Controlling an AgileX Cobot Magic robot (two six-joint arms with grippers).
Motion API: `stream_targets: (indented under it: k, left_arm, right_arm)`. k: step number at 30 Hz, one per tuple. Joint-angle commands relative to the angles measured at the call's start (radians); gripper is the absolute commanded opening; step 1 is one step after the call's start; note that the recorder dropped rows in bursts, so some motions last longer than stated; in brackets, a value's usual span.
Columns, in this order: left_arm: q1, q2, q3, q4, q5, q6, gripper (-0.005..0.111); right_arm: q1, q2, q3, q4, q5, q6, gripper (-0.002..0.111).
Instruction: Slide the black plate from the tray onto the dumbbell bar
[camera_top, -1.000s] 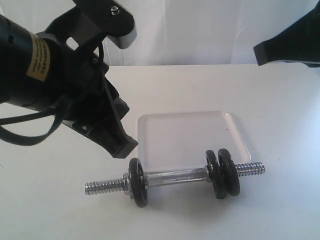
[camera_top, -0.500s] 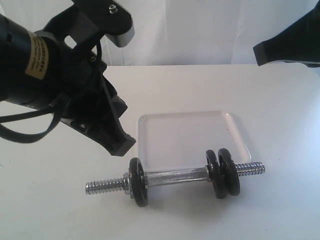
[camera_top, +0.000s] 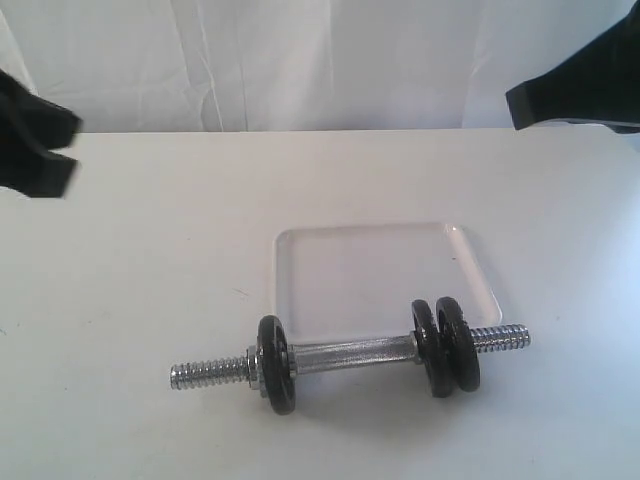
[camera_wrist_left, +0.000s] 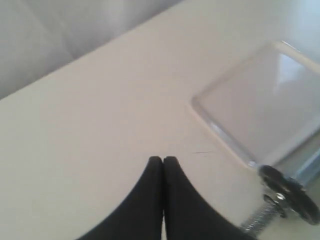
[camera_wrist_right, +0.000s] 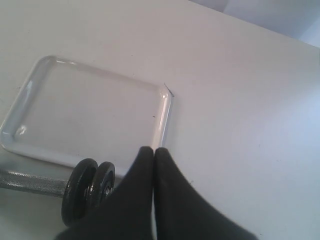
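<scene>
The chrome dumbbell bar (camera_top: 345, 355) lies on the white table in front of the tray (camera_top: 380, 275). One black plate (camera_top: 275, 365) sits on the bar's left part, and two alike discs (camera_top: 447, 346) sit side by side on its right part. The tray holds nothing. My left gripper (camera_wrist_left: 163, 159) is shut and empty, high over the table away from the bar; it shows at the exterior view's left edge (camera_top: 40, 150). My right gripper (camera_wrist_right: 153, 150) is shut and empty, high up to the right of the tray and the two discs (camera_wrist_right: 87, 190).
A white cloth backdrop (camera_top: 300, 60) hangs behind the table. The right arm's dark body (camera_top: 580, 90) sits at the upper right edge. The bar's threaded ends (camera_top: 205, 375) stick out past the discs on both sides.
The left arm has pulled back from above the bar's left disc to the far left edge of the exterior view. The bar, discs and tray have not moved.
</scene>
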Motion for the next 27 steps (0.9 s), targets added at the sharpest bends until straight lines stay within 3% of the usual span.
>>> stream_targets:
  k: [1,4,10,16,27]
  left_arm:
    - [0.244,-0.264,0.09,0.013,-0.007,-0.011,0.0]
    - [0.397,-0.452,0.146,0.013,-0.007,-0.011,0.0]
    - [0.544,-0.705,0.171,0.013,-0.009,-0.011,0.0]
    - [0.563,-0.81,0.169,0.013,-0.009,-0.011,0.0]
    - [0.563,-0.808,0.207,0.015,-0.014,-0.011,0.0]
  right_arm:
    - [-0.004,-0.008,0.004,-0.003,-0.009,0.002,0.0]
    - [-0.004,-0.008,0.004,-0.003,-0.009,0.002,0.0]
    - [-0.004,-0.008,0.004,-0.003,-0.009,0.002,0.0]
    - [-0.004,-0.008,0.004,-0.003,-0.009,0.002,0.0]
    - [-0.004,-0.008,0.004,-0.003,-0.009,0.002,0.0]
